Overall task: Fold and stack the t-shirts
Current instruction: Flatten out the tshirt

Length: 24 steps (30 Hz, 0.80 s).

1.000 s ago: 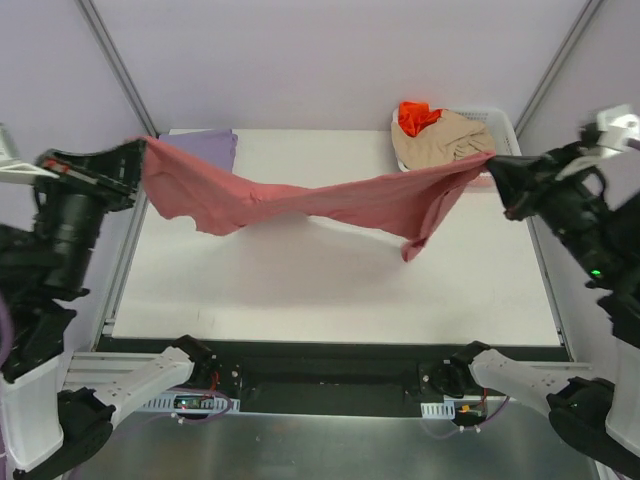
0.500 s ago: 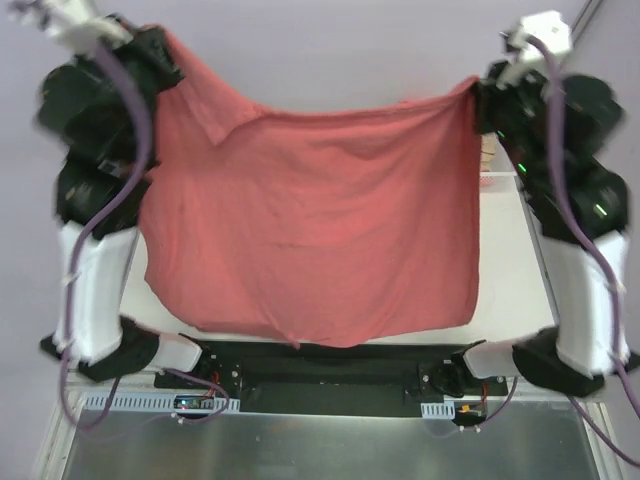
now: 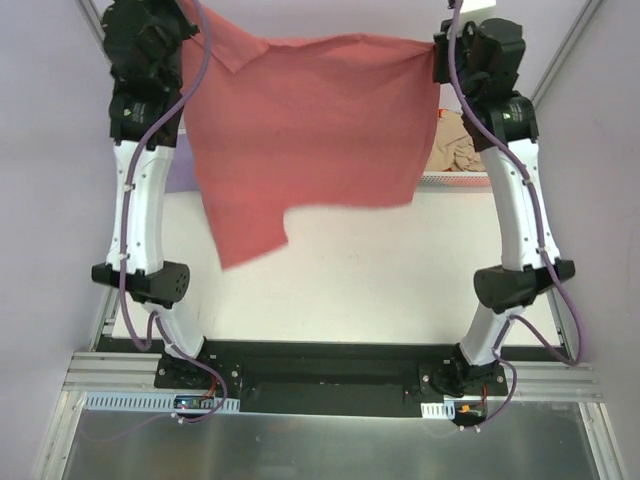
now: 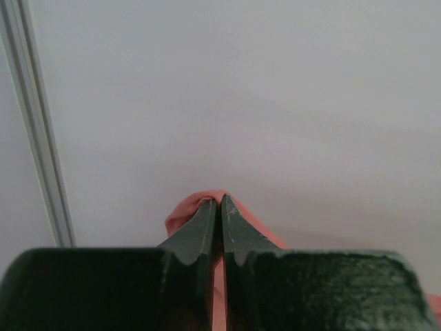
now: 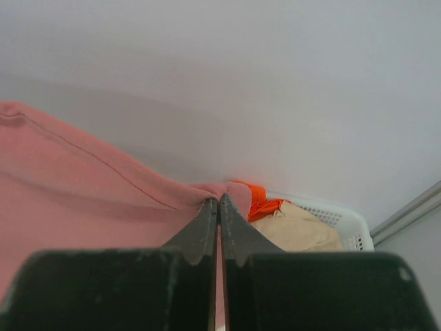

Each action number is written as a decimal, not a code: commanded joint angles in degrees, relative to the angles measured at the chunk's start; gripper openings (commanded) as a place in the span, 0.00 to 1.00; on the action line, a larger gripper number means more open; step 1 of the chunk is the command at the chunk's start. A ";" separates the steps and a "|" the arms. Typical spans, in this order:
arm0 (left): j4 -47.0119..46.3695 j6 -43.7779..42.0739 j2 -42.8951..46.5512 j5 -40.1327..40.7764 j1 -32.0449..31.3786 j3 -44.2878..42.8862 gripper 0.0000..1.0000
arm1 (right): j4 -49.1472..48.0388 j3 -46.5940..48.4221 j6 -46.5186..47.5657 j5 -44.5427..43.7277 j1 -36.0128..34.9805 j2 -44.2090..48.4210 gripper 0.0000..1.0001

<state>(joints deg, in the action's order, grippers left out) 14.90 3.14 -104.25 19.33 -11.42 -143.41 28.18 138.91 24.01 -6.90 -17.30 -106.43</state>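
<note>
The rose-red t-shirt hangs spread out in the air between both raised arms, over the far half of the table. My left gripper is shut on its upper left corner, seen as a red fold at the fingertips in the left wrist view. My right gripper is shut on its upper right corner. The lavender t-shirt lies at the table's far left, mostly hidden behind the left arm. The beige t-shirt and the orange t-shirt lie in the basket.
The white mesh basket stands at the table's far right, partly behind the right arm; its rim shows in the right wrist view. The white table lies below the hanging shirt.
Both arms have swung away towards the far wall, taking the rose-red shirt from a sagging strip into a spread, hanging sheet that now sits farther back.
</note>
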 commanded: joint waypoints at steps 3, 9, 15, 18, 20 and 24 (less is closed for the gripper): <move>-11.21 -5.15 16.34 -5.08 0.08 6.35 0.00 | -9.29 -10.30 0.42 5.66 0.69 16.42 0.00; -13.92 -4.73 36.62 -7.13 0.08 44.63 0.00 | -8.06 -35.32 7.44 15.48 0.69 29.24 0.00; -14.63 18.45 59.31 -4.38 -0.01 91.06 0.00 | -9.20 -66.44 5.53 21.31 0.34 42.25 0.00; -11.49 31.88 64.68 -5.98 -0.01 106.19 0.00 | -9.90 -78.93 -0.08 18.50 0.25 47.01 0.01; -9.10 37.20 66.71 -7.62 -0.01 114.11 0.01 | -8.68 -85.18 -5.61 17.09 0.16 47.28 0.02; -1.91 44.23 67.16 -13.25 -0.01 121.25 0.00 | -6.21 -96.95 -15.89 15.08 0.07 45.88 0.01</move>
<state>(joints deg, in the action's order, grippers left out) 10.13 34.59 -40.01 11.49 -11.55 -24.97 22.15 49.25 20.25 10.22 -17.02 -62.22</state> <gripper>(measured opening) 0.014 0.021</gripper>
